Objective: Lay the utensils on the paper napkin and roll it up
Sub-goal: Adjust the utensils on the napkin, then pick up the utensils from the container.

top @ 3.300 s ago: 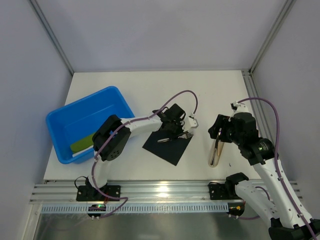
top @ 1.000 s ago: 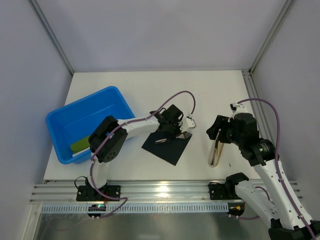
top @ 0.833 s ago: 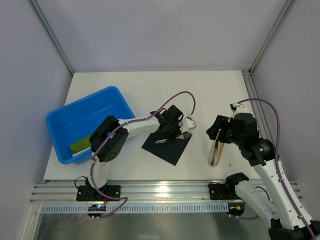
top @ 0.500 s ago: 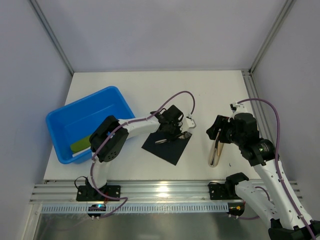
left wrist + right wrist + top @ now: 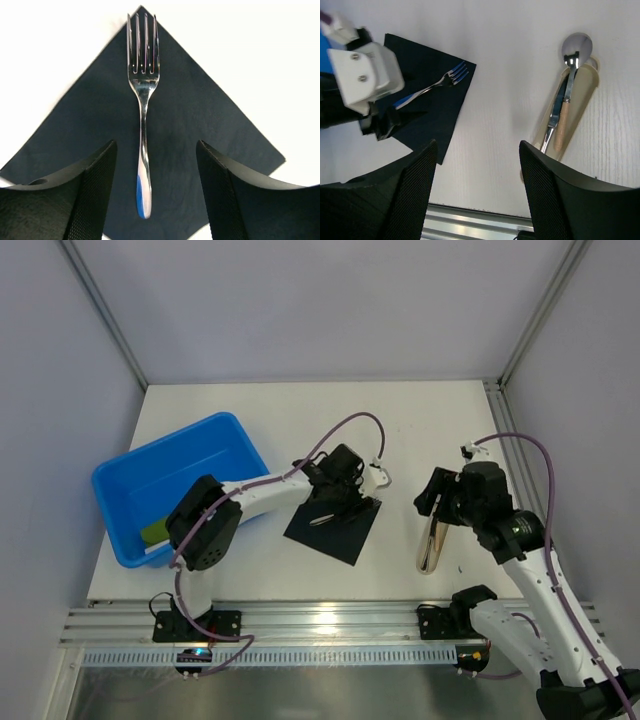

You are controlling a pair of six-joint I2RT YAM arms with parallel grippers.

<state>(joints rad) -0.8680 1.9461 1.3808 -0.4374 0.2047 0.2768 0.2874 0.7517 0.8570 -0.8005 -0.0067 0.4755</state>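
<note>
**Fork released onto napkin: left fingers just opened**

Blue tub (image 5: 100,485) at far left is not in play; only a green item (image 5: 160,530) shows inside it.

Left gripper (image 5: 155,145): a second ago it was clamped down on the fork, now the fingers (image 5: 95,190) stand apart, one on each side of the handle and touching nothing. The arm has also risen a little.

Fork (image 5: 143,100) lies flat on the napkin (image 5: 200,130), along its diagonal, with the tines at the far corner and the handle end pointing back toward the wrist. It is fully on the paper. The napkin is flat and unrolled, just right of the tub.

Right gripper (image 5: 477,145) sits about where it was, with its fingers apart and empty. It hovers above the beige holder (image 5: 580,115), well right of the napkin. A spoon (image 5: 576,47) and what looks like a knife (image 5: 552,125) are in the holder.

My read is that one utensil is placed and two are left. The next step is probably a pick from the holder. The fork sits loose, so a careless drop could knock it off the diagonal before rolling.
</note>
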